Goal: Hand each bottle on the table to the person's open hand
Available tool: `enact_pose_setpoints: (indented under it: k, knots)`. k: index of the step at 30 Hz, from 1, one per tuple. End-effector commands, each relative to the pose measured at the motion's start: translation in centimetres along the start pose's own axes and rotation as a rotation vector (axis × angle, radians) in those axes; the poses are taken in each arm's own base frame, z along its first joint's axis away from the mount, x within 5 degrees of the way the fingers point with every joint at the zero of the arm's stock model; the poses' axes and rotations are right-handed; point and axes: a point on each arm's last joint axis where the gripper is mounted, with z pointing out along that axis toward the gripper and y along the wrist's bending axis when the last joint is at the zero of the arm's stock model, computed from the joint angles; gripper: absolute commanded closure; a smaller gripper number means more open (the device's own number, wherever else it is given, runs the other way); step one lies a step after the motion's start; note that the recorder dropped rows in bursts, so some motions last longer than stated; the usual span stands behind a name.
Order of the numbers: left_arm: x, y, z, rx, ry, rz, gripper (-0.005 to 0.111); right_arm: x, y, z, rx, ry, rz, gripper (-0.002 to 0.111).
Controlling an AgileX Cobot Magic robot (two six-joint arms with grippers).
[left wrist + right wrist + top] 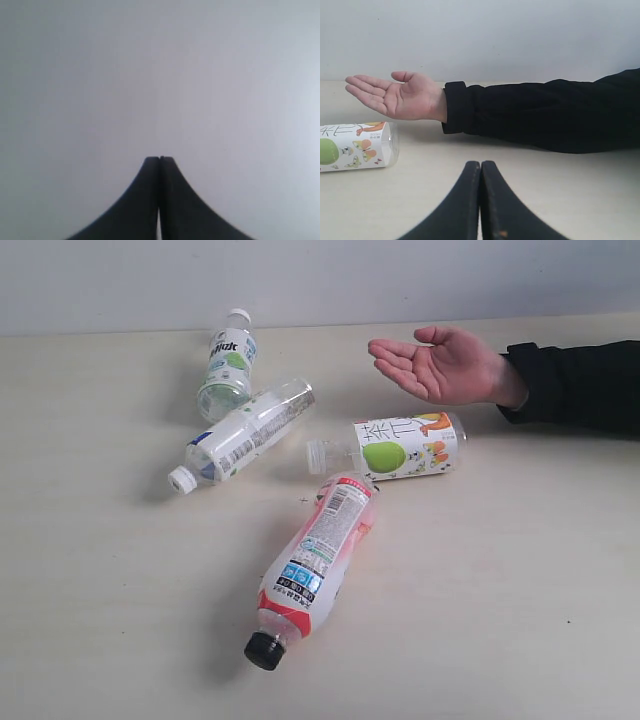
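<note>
Exterior view: a pale beige wood-look surface (500, 620) meets a plain grey-white wall (320, 280). Four clear plastic bottles lie on it: the red-pink black-capped bottle (315, 560) nearest, the short apple-label bottle (400, 447) near the person's open palm (445, 365) (turned up, black sleeve), the near white-capped bottle (245, 435) and far white-capped bottle (227, 365) leftward. The left hand (159, 159) and right hand (480, 162) are each pressed together.

This looks like a plain test bench in a lab or office room: a wide pale beige wood-look tabletop (520, 570) meets a flat grey-white wall (400, 280), with four clear plastic drink bottles (318, 550) laid out and a black-sleeved person's open hand (445, 365) held palm-up above it.
</note>
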Motion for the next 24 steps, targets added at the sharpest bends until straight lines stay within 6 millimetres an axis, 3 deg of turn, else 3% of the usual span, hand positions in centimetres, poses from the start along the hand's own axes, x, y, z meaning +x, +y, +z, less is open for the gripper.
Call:
enact_pose_setpoints:
  k: [1,4,7,11,14,18,24]
  knots:
    - [-3.3,-1.7,0.7,0.088,-0.169,-0.052,0.107,0.0,0.0,0.0,0.005,-0.012,-0.008,0.108]
    - [-6.5,-3.3,2.9,0.11,-0.211,-0.046,0.107,0.0,0.0,0.0,0.005,-0.012,-0.008,0.108]
    - [-9.0,-4.5,6.4,0.087,-0.179,-0.009,0.107,0.0,0.0,0.0,0.005,-0.012,-0.008,0.108]
    - [-9.9,-4.8,13.4,-0.015,0.019,0.138,0.107,0.0,0.0,0.0,0.005,-0.012,-0.008,0.108]
    - [-8.3,-3.7,18.9,-0.113,0.252,0.198,0.107,0.0,0.0,0.0,0.005,-0.012,-0.008,0.108]
    - [-4.5,-1.4,25.3,-0.256,0.577,0.224,0.107,0.0,0.0,0.0,0.005,-0.012,-0.008,0.108]
    - [1.2,2.1,30.6,-0.39,1.015,0.323,0.107,0.0,0.0,0.0,0.005,-0.012,-0.007,0.108]
